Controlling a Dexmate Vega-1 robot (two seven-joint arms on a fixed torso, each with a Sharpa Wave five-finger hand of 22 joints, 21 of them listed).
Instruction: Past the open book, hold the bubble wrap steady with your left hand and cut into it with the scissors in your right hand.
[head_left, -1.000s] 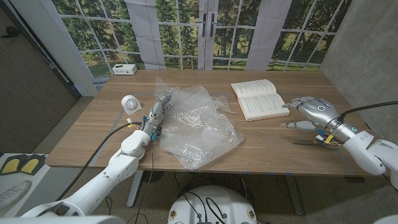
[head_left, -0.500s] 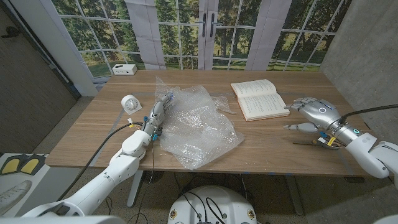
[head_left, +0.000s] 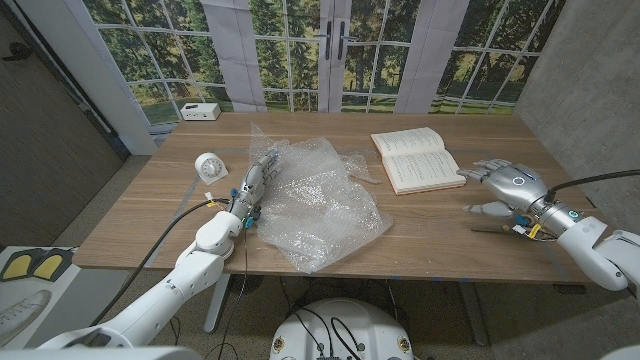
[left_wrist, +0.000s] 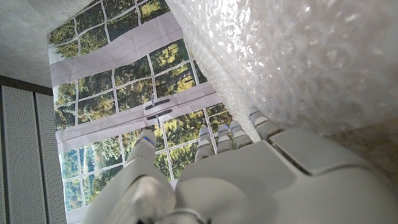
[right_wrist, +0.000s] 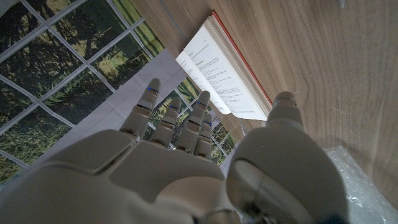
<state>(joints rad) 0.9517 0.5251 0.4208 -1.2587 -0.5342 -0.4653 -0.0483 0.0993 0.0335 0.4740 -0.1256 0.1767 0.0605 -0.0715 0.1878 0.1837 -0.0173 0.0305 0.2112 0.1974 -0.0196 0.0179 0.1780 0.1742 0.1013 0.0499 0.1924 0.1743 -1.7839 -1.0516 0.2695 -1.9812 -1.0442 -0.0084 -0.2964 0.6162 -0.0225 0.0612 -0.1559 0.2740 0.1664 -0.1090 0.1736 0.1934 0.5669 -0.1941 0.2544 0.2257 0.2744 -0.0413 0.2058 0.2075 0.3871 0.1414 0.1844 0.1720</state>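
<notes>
Crumpled clear bubble wrap (head_left: 320, 200) lies mid-table, seen close up in the left wrist view (left_wrist: 298, 56). My left hand (head_left: 254, 182) (left_wrist: 249, 180) is alongside its left edge with fingers straight, holding nothing; I cannot tell whether it touches the wrap. The open book (head_left: 415, 157) (right_wrist: 224, 68) lies at the back right. My right hand (head_left: 506, 186) (right_wrist: 174, 168) hovers just right of the book, fingers spread and empty. Dark scissors (head_left: 490, 227) lie on the table by the right wrist, near the front edge.
A small white clock (head_left: 209, 165) stands left of the left hand. A white box (head_left: 201, 111) sits at the table's (head_left: 440, 235) far left corner. Windows and a door lie behind the table.
My right hand has drifted slightly to the right and toward the near edge. The left hand, the wrap and the scissors have not moved.
</notes>
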